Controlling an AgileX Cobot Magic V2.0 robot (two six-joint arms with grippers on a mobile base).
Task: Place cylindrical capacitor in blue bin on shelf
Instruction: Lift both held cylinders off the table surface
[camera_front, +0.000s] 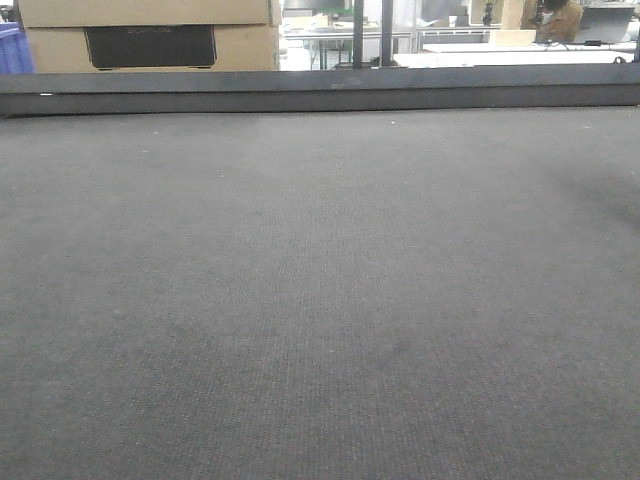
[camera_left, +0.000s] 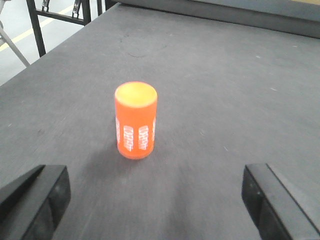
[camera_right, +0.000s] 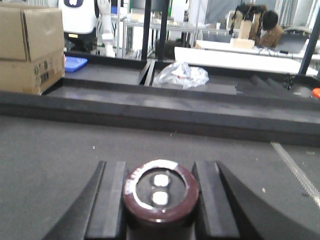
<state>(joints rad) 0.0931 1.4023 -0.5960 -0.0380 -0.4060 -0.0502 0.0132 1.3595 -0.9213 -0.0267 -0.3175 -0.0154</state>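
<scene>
In the right wrist view the cylindrical capacitor (camera_right: 161, 199), a squat dark maroon cylinder with a silvery rim and two pale terminals on its top face, sits between the black fingers (camera_right: 111, 200) of my right gripper (camera_right: 159, 172), which is shut on it. The capacitor's top faces the camera, and grey matting lies behind it. My left gripper (camera_left: 157, 205) is open just above the grey mat, its two black fingers (camera_left: 35, 200) far apart with nothing between them. The shelf and the blue bin are out of view. Neither gripper shows in the front view.
An upright orange cylinder (camera_left: 136, 120) with white print stands on the mat ahead of the left gripper. A raised black ledge (camera_right: 160, 107) crosses ahead of the right gripper. Beyond it are cardboard boxes (camera_right: 31, 47), a flat blue tray-like thing (camera_right: 75, 63) and a crumpled plastic bag (camera_right: 181, 75).
</scene>
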